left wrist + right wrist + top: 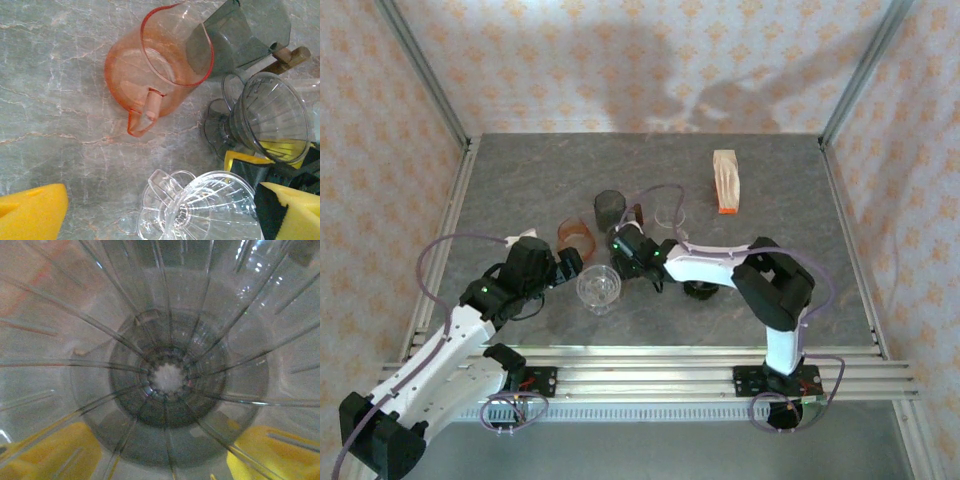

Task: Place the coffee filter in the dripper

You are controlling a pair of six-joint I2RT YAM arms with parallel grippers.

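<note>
A tan pack of paper coffee filters (pixel 725 182) with an orange end lies at the back right of the table. A smoky grey dripper (pixel 270 117) stands upright. My right gripper (pixel 620 247) is shut on it, and its yellow pads (pixel 45 452) show through the ribbed wall (pixel 170 377). A clear glass dripper (pixel 599 288) stands in front of it, near the table's middle. My left gripper (pixel 568 266) is open, with the clear dripper (pixel 200 210) low between its spread yellow pads (pixel 32 210).
An orange transparent pitcher (pixel 155 75) lies beside the drippers, also seen from above (pixel 577 232). A dark grey cup (pixel 609 207) and a clear glass (pixel 671 213) stand just behind. A wooden handle (pixel 287 57) pokes out by the dark cup. Metal posts frame the table corners.
</note>
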